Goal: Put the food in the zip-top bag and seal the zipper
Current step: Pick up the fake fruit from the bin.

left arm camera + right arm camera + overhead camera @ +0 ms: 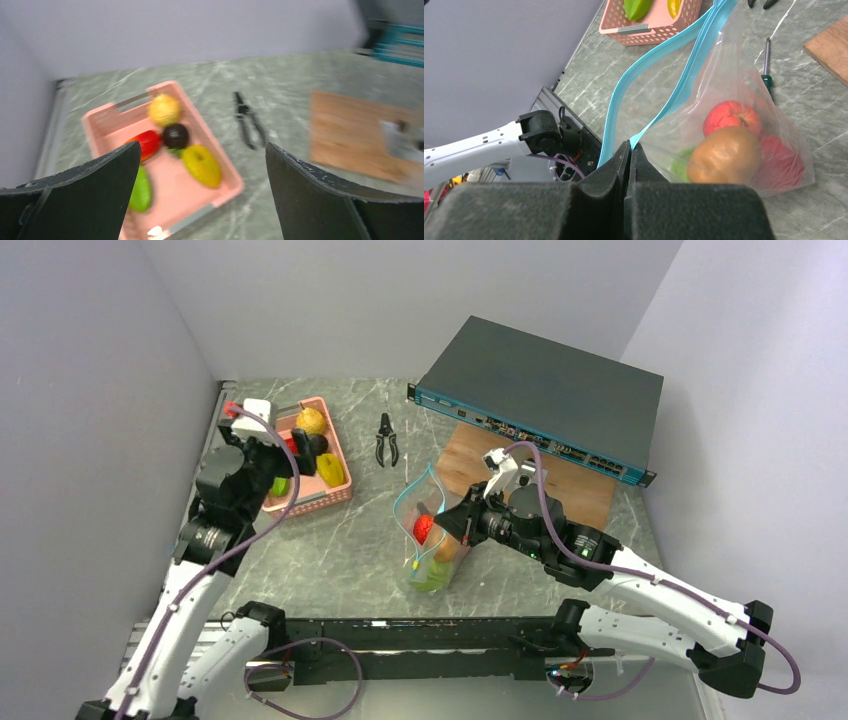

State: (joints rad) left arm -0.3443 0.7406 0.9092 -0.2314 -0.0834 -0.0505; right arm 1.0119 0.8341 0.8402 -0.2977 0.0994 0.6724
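The clear zip-top bag (432, 540) stands in the middle of the table with its mouth open. It holds a red fruit (730, 116), an orange-brown one (724, 155) and a green piece (680, 166). My right gripper (630, 147) is shut on one side of the teal zipper strip (674, 102) and holds that edge up; it also shows in the top view (462, 523). My left gripper (202, 150) is open and empty above the pink basket (107, 120). In the basket lie a yellow fruit (201, 165), a lemon (164, 109), a red one (146, 142), a green one (141, 190) and a dark round one (175, 135).
Black pliers (386, 440) lie right of the basket. A wooden board (585, 495) and a dark network switch (545, 390) sit at the back right. A green-handled screwdriver (767, 60) lies behind the bag. Grey walls close in the left, back and right.
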